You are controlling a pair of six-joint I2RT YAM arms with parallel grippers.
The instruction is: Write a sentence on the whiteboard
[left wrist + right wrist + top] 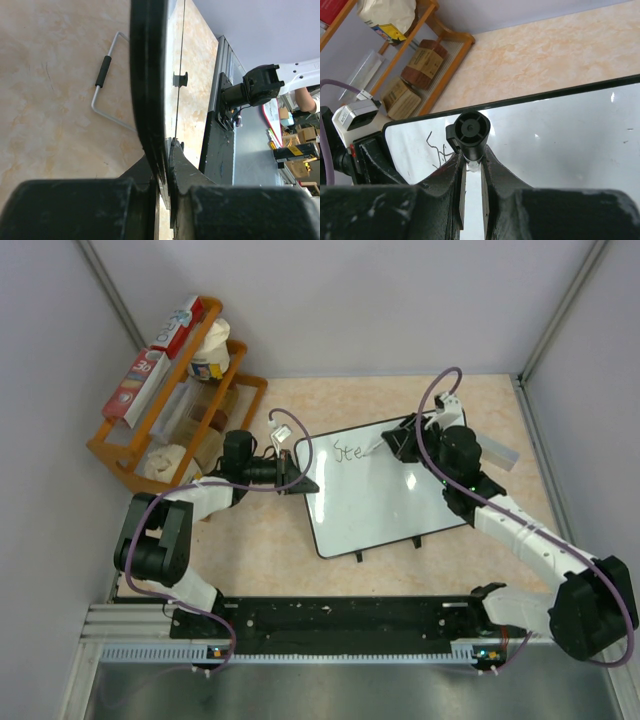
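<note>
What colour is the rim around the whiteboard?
Black: a thin rim around the white whiteboard. The right wrist view shows it best.

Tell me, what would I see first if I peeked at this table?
A whiteboard stands propped up askew mid-table with the dark letters "Ste" near its far edge. The right tool grips a marker beside them, while the left tool pinches the board's left edge. A wooden rack of boxes stands at the far left.
</note>
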